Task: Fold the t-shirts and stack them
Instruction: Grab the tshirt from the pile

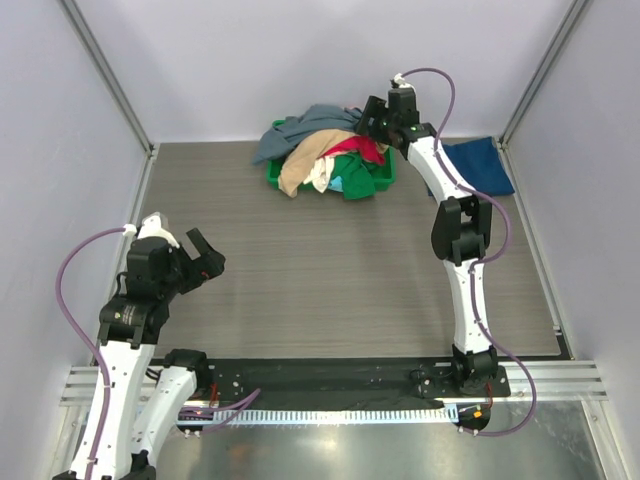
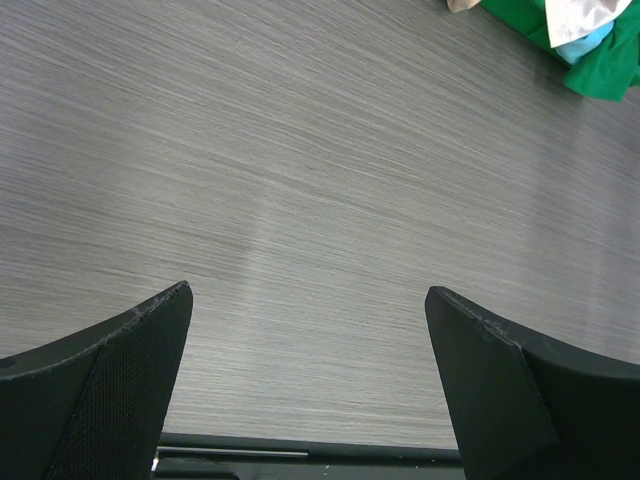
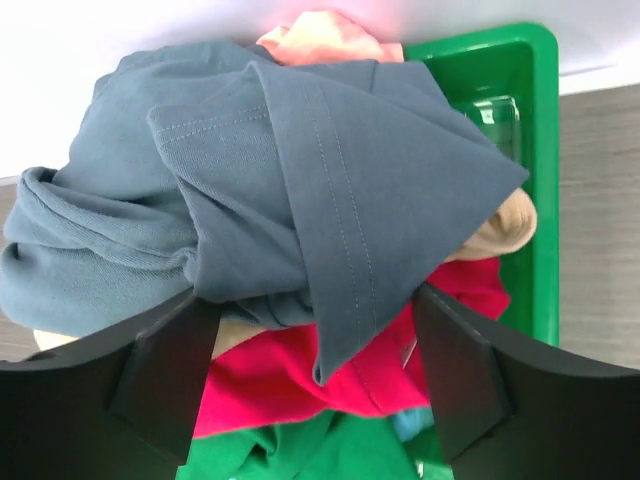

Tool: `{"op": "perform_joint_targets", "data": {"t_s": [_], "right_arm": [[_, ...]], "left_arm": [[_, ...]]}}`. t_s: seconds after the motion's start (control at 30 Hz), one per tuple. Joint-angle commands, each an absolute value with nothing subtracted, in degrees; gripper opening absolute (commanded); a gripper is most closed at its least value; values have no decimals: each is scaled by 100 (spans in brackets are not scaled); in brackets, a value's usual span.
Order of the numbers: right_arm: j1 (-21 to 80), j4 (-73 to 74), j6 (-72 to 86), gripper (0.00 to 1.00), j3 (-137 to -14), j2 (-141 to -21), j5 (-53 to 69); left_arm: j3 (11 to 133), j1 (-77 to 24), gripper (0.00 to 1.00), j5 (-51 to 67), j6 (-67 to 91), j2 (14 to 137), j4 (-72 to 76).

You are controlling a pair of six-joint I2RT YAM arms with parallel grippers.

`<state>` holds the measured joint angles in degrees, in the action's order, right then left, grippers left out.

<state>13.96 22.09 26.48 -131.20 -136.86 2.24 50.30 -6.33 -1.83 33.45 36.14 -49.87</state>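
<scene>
Jaws stand wide apart on both arms and hold nothing. The right gripper [image 3: 308,325] hangs over the heap of tees at 12 o'clock on the table [image 1: 330,290]. Its 2 fingers bracket a hanging fold of the slate grey-blue t-shirt [image 3: 300,180] without touching it, as far as the wrist view shows. That shirt crowns the pile in the green bin [image 3: 520,60], with the red tee [image 3: 290,375] and green tee [image 3: 290,450] beneath it and the tan tee [image 1: 300,165] spilling over the bin's near rim. A navy tee [image 1: 482,165] lies apart at 2 o'clock, by the wall. The left gripper [image 1: 200,255] waits at 9 o'clock above bare tabletop. By my reading this is not the first pick, with the navy tee already folded on the open table. The next move calls for a short drop onto the grey-blue fold and a firm pinch. A lift should then carry it clear of the red cloth underneath toward 6 o'clock.
</scene>
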Motion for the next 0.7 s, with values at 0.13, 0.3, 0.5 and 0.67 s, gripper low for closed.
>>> {"op": "perform_joint_targets", "data": {"t_s": [0.13,0.3,0.5,0.67], "right_arm": [[1239,2109,2338,53,-13825,-13746,396],[1248,2065,2224,34,-13623,-13623,474],[1257,2074,2215,1,-13447,-13351,720],[1694,2144,1820,1,-13569,-12729,896]], "left_arm": [[5010,-642,99,-123,3270,3630,-4764],[5010,-642,99,-149,3278,3639,-4764],[5010,-642,98,-149,3278,3639,-4764],[4992,-642,98,-193,3287,3542,-4755]]}}
